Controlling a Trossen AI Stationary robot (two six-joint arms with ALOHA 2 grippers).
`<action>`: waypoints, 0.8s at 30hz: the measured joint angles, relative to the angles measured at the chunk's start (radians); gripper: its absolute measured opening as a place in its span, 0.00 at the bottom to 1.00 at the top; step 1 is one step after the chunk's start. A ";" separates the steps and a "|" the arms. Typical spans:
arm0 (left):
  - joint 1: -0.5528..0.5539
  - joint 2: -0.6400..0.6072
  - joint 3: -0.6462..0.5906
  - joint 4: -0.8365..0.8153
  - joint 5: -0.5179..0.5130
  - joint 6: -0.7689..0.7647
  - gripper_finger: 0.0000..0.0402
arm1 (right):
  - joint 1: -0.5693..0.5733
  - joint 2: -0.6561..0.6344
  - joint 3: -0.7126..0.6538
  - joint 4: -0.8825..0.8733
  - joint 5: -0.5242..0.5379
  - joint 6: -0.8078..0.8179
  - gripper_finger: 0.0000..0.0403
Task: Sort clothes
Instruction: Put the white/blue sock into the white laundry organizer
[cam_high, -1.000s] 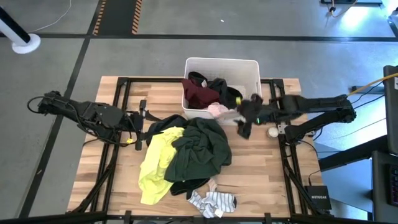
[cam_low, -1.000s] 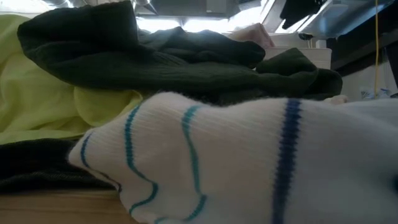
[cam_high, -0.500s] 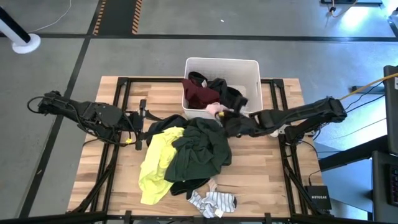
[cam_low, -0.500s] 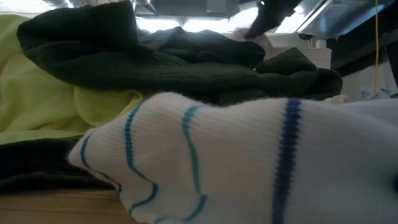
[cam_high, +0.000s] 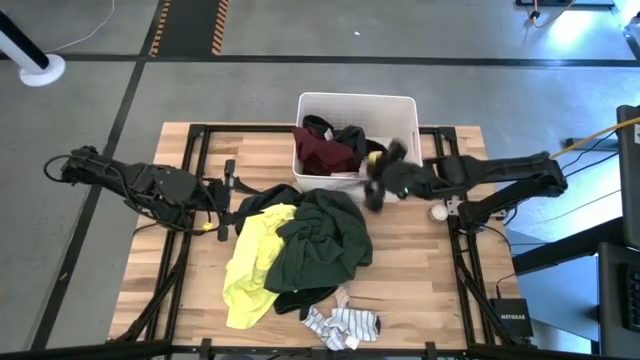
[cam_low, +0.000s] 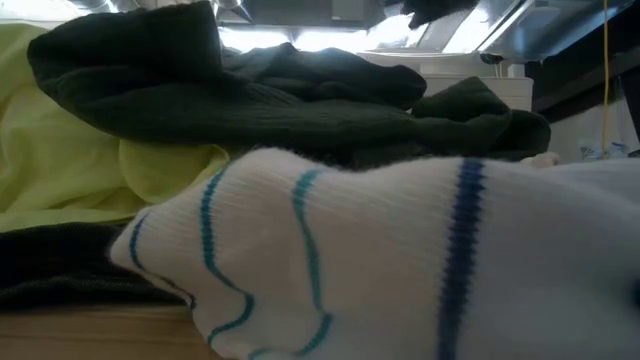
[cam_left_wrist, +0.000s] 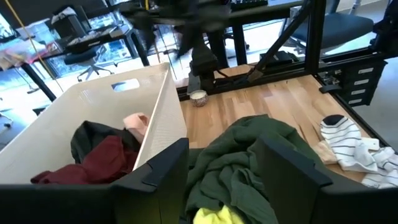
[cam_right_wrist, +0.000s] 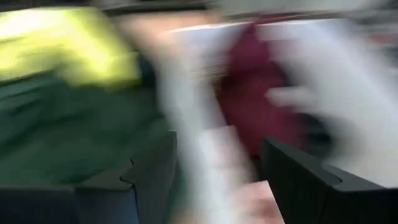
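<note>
Two dark jointed arms, black cables along the links, matte black angular jaws

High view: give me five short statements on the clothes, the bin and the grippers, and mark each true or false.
1. The maroon garment lies inside the white bin. True.
2. The dark green garment is in the bin. False: it lies on the wooden table, in front of the bin.
3. The neon yellow garment lies partly under the dark green garment, on its left-arm side. True.
4. The striped piece sits at the far edge behind the bin. False: it lies near the table's front edge.
5. The right gripper is at the bin's front right corner; the left gripper waits beside the pile. True.
</note>
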 joint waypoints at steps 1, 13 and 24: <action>0.000 0.000 0.000 -0.006 0.000 -0.005 0.45 | 0.026 0.000 -0.001 -0.004 -0.096 0.011 0.61; 0.000 0.000 0.000 -0.002 0.000 -0.013 0.45 | 0.382 0.057 -0.266 0.182 -0.331 0.377 0.61; 0.000 0.000 0.000 0.023 0.000 0.062 0.45 | 0.486 0.367 -0.279 0.350 -0.400 0.393 0.61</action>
